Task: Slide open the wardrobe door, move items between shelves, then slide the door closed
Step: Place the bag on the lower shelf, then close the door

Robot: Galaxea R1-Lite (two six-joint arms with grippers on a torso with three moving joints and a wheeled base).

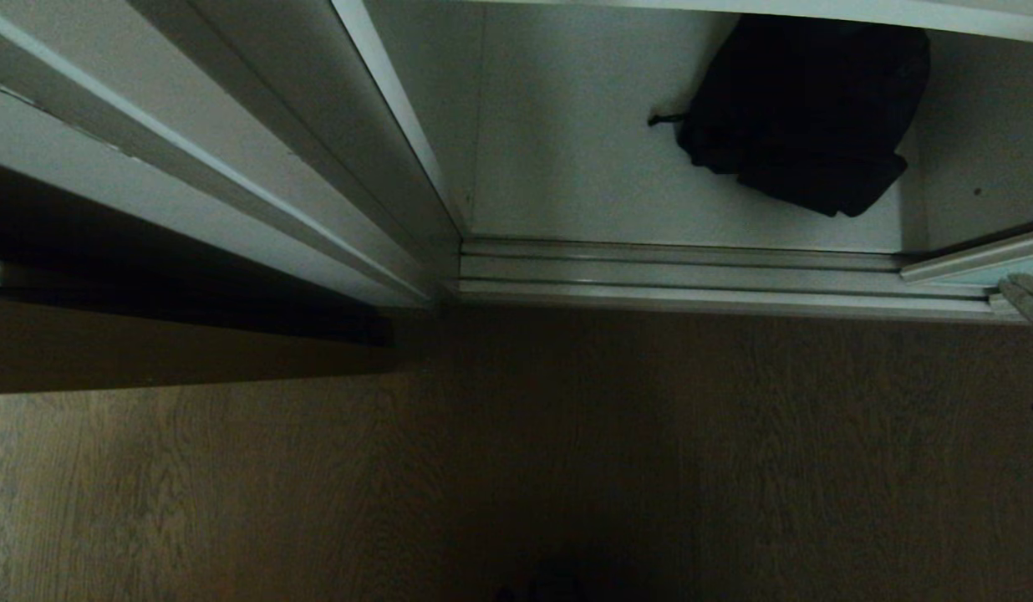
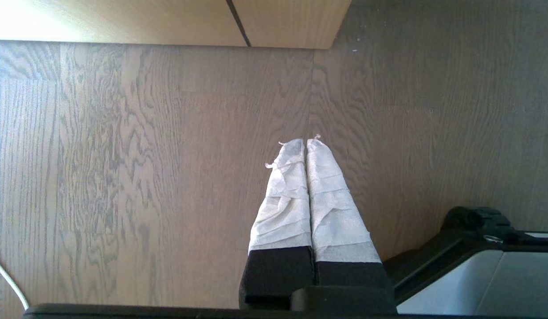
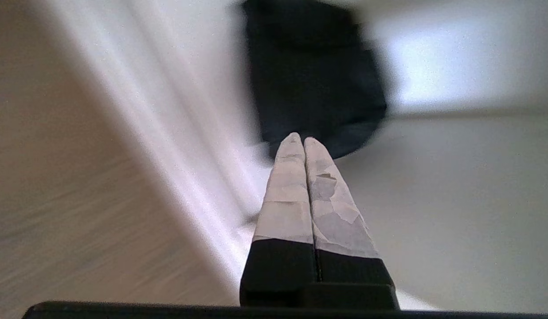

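A lumpy black fabric bag (image 1: 805, 113) with a small strap lies on the white lower shelf (image 1: 567, 167) inside the wardrobe, under the front edge of another shelf (image 1: 734, 8). The opening stands uncovered. The sliding wardrobe door (image 1: 976, 261), silver-framed with a strip of blue-green glass, shows at the far right on the floor track. My right gripper (image 1: 1025, 294) is at that right edge, just in front of the track. In the right wrist view it (image 3: 300, 139) is shut and empty, pointing at the bag (image 3: 314, 75), short of it. My left gripper (image 2: 306, 141) hangs shut over the wood floor.
Silver floor rails (image 1: 692, 272) run across the wardrobe front. A white upright panel (image 1: 232, 167) bounds the opening on the left, with a dark gap beneath it. Wood-grain floor (image 1: 567, 460) fills the foreground. Part of my base (image 2: 478, 266) shows beside the left gripper.
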